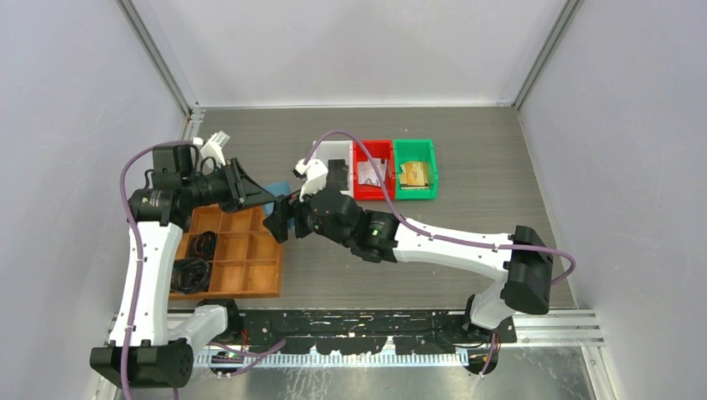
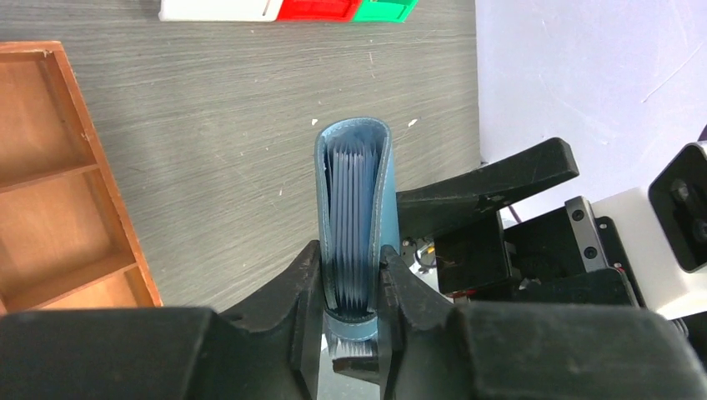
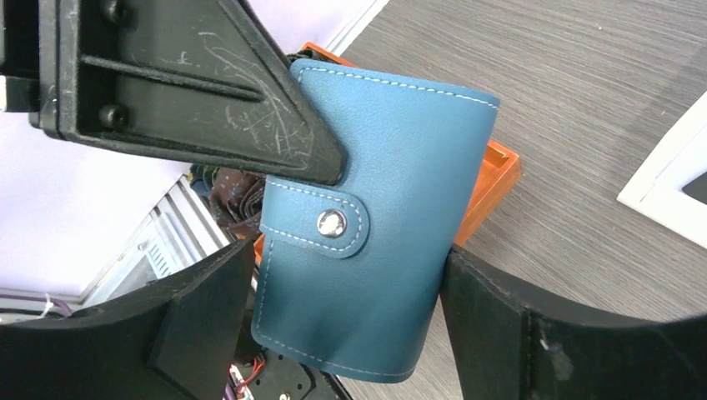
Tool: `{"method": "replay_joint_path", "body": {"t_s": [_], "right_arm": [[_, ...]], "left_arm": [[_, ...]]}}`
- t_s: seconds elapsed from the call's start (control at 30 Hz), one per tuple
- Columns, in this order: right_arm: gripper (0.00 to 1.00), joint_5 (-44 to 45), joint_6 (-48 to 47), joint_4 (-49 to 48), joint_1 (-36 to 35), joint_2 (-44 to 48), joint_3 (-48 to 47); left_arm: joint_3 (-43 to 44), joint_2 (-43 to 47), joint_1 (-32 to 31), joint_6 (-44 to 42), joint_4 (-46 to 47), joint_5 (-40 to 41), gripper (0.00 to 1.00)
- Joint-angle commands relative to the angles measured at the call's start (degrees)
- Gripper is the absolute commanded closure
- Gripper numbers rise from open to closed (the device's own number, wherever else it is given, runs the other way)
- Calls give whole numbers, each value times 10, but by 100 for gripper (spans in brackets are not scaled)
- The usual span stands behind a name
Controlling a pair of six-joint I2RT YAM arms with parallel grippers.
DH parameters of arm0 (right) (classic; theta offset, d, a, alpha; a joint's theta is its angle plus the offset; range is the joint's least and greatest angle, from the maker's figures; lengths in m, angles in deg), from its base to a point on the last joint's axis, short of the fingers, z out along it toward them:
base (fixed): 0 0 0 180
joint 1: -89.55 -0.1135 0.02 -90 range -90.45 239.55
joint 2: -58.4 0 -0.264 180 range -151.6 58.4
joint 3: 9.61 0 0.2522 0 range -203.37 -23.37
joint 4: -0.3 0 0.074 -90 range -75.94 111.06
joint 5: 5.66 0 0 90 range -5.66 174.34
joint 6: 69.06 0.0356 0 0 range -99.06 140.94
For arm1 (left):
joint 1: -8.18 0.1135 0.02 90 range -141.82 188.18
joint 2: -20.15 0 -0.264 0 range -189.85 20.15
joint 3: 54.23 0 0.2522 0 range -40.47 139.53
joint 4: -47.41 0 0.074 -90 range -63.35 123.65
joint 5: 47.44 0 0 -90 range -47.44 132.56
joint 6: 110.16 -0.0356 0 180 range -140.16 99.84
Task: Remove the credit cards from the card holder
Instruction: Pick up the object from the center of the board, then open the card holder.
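The teal-blue card holder (image 2: 354, 208) is held edge-on in the air, folded, with its snap tab (image 3: 325, 223) fastened. My left gripper (image 2: 350, 271) is shut on it, one finger on each flat face. Stacked pale blue leaves show inside its open end; no credit card shows apart from them. My right gripper (image 3: 346, 308) is open, with one finger on each side of the card holder's (image 3: 375, 208) lower half. In the top view both grippers meet at the card holder (image 1: 281, 220) above the right edge of the wooden tray.
A brown wooden compartment tray (image 1: 242, 258) with black cables lies at the left. A white bin (image 1: 333, 152), a red bin (image 1: 373, 169) and a green bin (image 1: 415, 169) stand in a row at the back middle.
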Motion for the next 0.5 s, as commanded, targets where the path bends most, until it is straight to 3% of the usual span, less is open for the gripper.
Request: {"method": "replay_joint_path", "body": {"t_s": [0.0,0.07,0.1,0.23,0.47], "right_arm": [[10,-28,3,-34,-8,26,-47],[3,-81,17,-14,11,36,-52],[1,-210,54,-17,52,60,-34],[1,-440,122,-44,130,100,6],[1,-559,118,-14,157,122,24]], "left_arm": [[10,13,-2,0,28,-18,90],[13,15,-2,-15,20,-25,94],[25,21,-2,-57,4,-42,96],[39,37,-2,-114,-20,-80,98],[35,84,-2,-143,-15,-172,99]]}}
